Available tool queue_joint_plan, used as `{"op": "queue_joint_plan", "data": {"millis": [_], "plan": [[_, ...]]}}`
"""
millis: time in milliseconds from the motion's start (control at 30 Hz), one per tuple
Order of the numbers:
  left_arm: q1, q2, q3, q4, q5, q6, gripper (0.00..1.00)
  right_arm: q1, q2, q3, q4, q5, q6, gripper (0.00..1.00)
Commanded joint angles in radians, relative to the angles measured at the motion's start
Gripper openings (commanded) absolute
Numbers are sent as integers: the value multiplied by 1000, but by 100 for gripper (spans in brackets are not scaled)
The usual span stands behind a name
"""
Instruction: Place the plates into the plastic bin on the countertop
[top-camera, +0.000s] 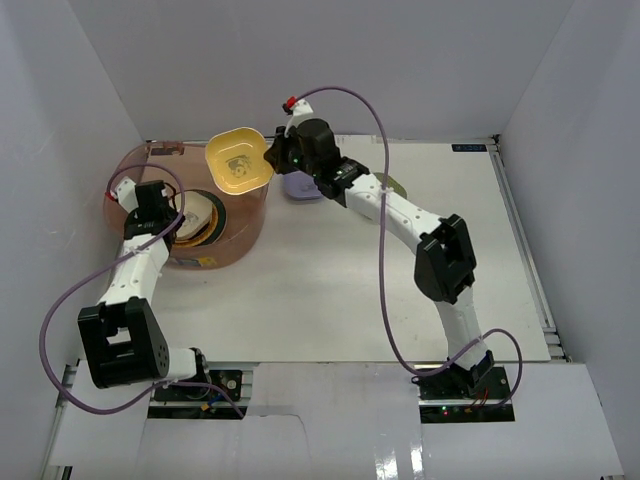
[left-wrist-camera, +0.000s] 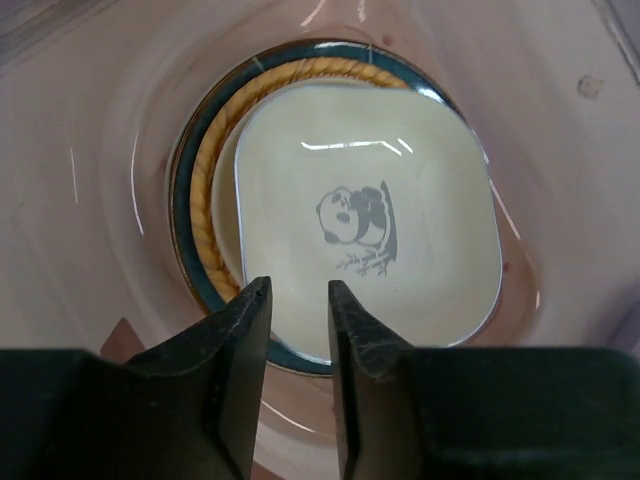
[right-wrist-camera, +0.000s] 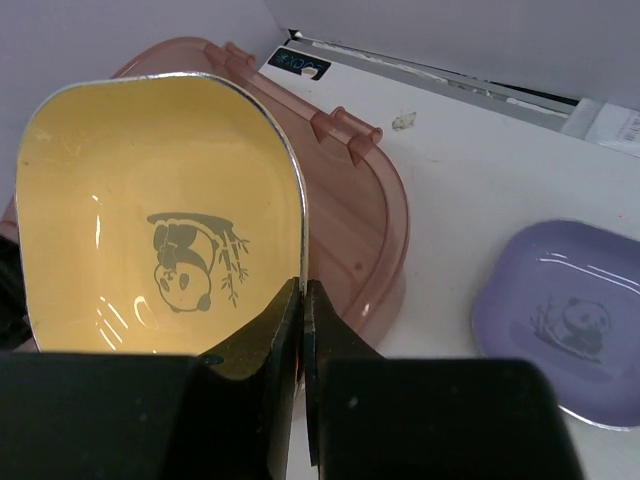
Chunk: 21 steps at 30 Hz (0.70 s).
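Right jaws pinch the near rim of the yellow plate (right-wrist-camera: 150, 200), which stretches away from them above the edge of the plastic bin (right-wrist-camera: 372, 215); the drop spot looks to lie below and beyond the tips. Left jaws, slightly apart and empty, hover inside the bin just above the cream plate (left-wrist-camera: 400, 200). A purple plate (right-wrist-camera: 570, 320) waits on the worktop (right-wrist-camera: 470, 170), right of the right jaws.

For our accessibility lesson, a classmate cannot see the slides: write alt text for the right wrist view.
The right gripper is shut on the rim of a yellow plate bearing a panda drawing, with the pinkish plastic bin behind it. A purple plate, also with a panda, lies on the white countertop to the right.
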Motion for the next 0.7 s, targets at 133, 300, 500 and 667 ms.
{"op": "queue_joint_plan", "data": {"millis": [133, 300, 500, 667], "plan": [[6, -94, -35, 44, 32, -51, 49, 59, 219, 321, -47, 15, -37, 8], [-8, -282, 38, 98, 65, -49, 51, 118, 290, 353, 50, 57, -65, 8], [-131, -345, 146, 97, 198, 26, 54, 212, 419, 450, 159, 164, -109, 8], [-203, -407, 141, 101, 252, 58, 55, 272, 503, 465, 297, 271, -150, 8]]}}
